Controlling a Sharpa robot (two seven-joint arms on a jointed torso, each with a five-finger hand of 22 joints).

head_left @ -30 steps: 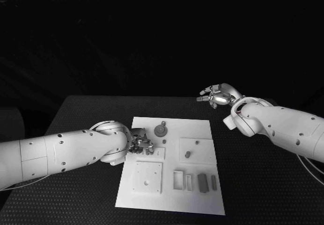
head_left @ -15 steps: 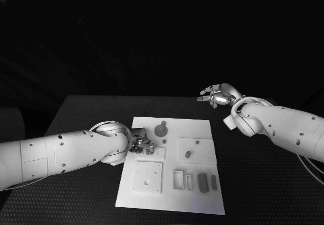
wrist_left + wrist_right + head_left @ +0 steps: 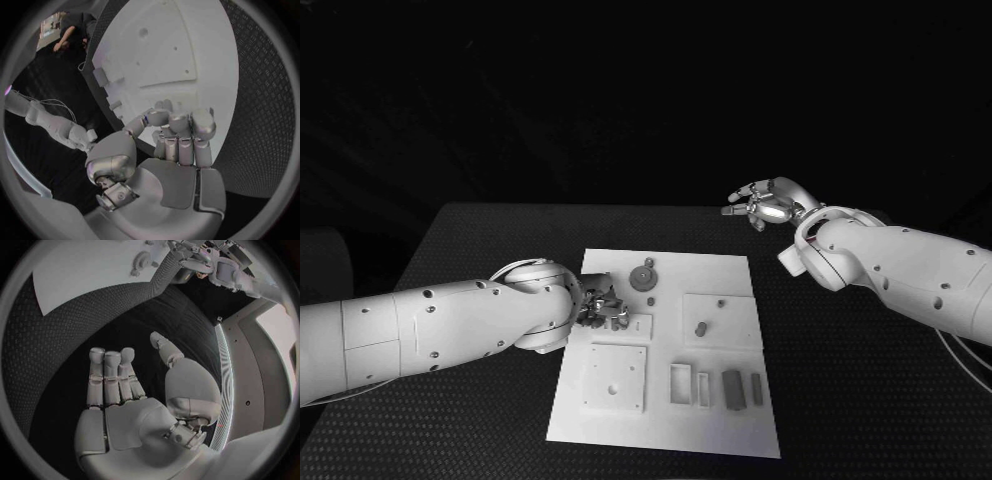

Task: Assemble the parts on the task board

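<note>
On the black tabletop [image 3: 488,240] lies the white task board [image 3: 733,420]; the left robot hand [image 3: 603,305] hovers with fingers curled around a small part at its left edge; the right robot hand [image 3: 764,206] floats open beyond its far corner.

A flat white rectangular task board [image 3: 664,400] lies in the lower middle of the head view. A round grey disc-shaped part [image 3: 643,277] sits near its upper edge, a small grey peg [image 3: 701,327] stands mid-right, and narrow grey bars [image 3: 733,388] lie lower right.
</note>
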